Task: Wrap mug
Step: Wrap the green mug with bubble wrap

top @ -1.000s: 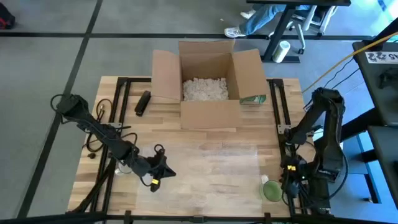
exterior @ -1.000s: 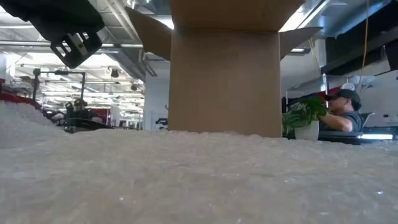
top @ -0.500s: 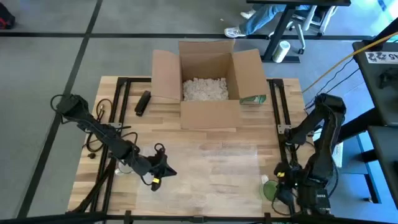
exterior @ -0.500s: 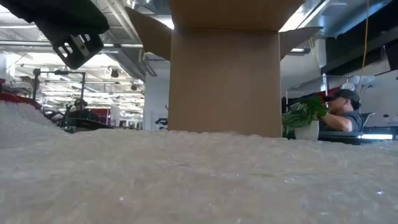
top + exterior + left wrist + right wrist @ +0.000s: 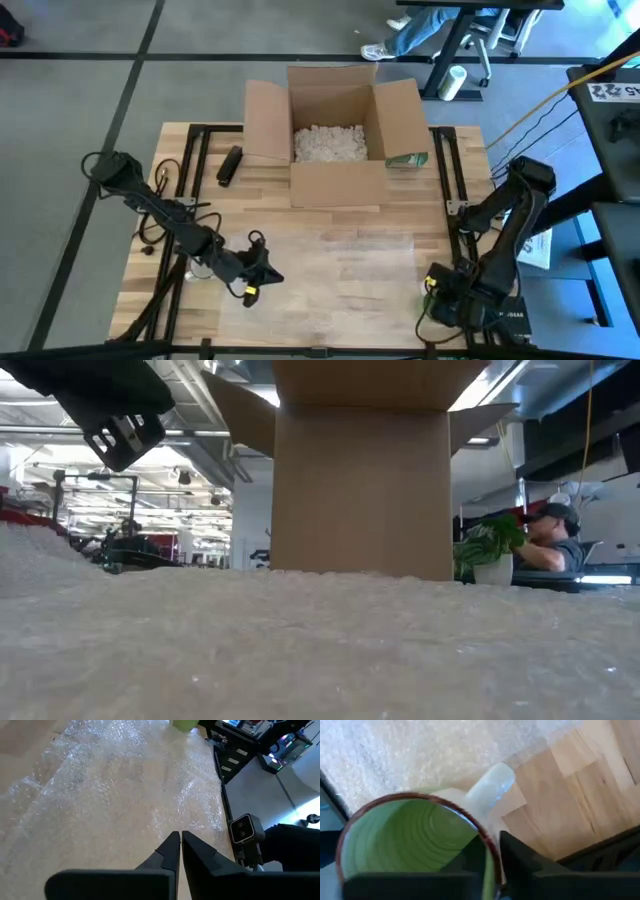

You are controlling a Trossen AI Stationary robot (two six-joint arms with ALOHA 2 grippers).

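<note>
Where the bubble wrap sheet [image 5: 350,265] ends on the tabletop [image 5: 400,215], we see the right pincer [image 5: 492,851] clamped on the green mug's [image 5: 405,840] rim; the left pincer [image 5: 176,851] hovers closed over the sheet's opposite edge.

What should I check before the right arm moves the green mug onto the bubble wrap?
1. Right gripper at the rim of the green ceramic mug: ok.
2. Mug firmly gripped: cannot tell.
3. Mug at the middle of the clear bubble-wrap sheet: not ok, it sits by the sheet's near right corner.
4. Sheet spread flat on the wooden table: ok.
5. Left gripper out of the path: ok, shut, over the sheet's left edge.
6. Open cardboard box clear of the sheet: ok, behind it.
</note>
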